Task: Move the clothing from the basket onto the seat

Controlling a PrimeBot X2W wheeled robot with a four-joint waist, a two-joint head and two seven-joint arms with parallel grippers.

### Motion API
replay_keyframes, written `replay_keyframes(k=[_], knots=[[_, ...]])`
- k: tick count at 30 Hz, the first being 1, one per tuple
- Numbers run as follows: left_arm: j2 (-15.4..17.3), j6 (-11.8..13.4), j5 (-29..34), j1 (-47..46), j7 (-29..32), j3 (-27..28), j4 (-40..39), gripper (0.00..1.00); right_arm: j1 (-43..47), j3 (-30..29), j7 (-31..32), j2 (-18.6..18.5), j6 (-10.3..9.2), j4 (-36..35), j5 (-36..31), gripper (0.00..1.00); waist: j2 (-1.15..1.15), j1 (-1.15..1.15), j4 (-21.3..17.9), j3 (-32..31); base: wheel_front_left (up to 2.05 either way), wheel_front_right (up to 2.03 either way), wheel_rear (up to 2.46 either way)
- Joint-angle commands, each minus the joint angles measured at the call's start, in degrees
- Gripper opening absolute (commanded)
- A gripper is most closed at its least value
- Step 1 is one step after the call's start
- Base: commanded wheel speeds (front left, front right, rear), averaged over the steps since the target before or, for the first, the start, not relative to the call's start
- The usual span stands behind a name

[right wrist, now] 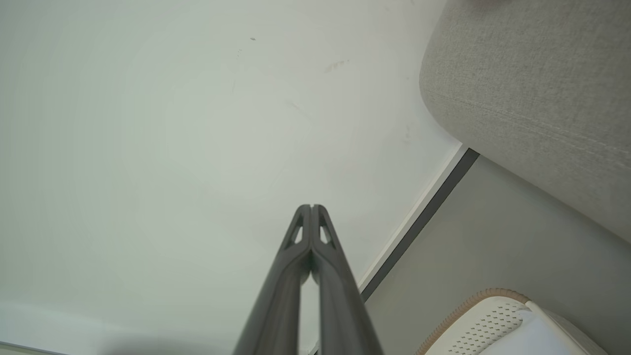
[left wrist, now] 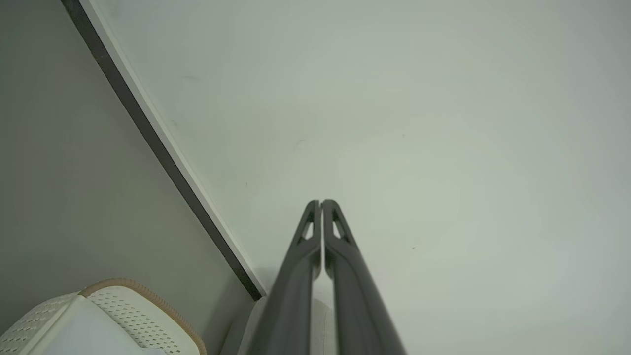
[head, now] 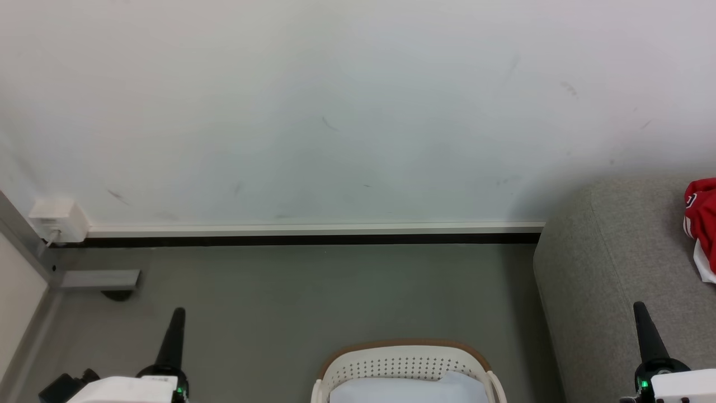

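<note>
Red clothing (head: 702,224) on seat (head: 604,268), beyond right hand (head: 640,309).

The basket (head: 403,364) stands upright on the floor just in front of me: oval, white, with perforated walls and a brown rim. Inside it I see a smooth pale surface, and I cannot tell what it is. The seat (head: 604,268), grey fabric with a rounded corner, stands to my right against the wall, near the basket but apart from it. The clothing (head: 702,224), red with white stripes, lies crumpled on the seat's top near its far edge.
</note>
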Motion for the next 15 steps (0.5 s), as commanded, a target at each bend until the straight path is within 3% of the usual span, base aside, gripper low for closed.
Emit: replay_keyframes(k=[1, 15], knots=[[0.47, 0.05, -2.03, -1.09, 0.39, 0.36, -0.67, 0.00, -0.98, -0.45, 0.35, 0.06, -0.08, -0.53, 1.57, 0.00, 0.00, 0.00, 0.01, 0.04, 0.00, 0.00, 0.00], [0.50, 0.09, -8.02, -1.21, 2.08, 0.85, -1.30, 0.00, -1.45, -1.43, 1.90, 0.54, -0.09, -0.58, 6.70, 0.00, 0.00, 0.00, 0.05, 0.27, 0.00, 0.00, 0.00]])
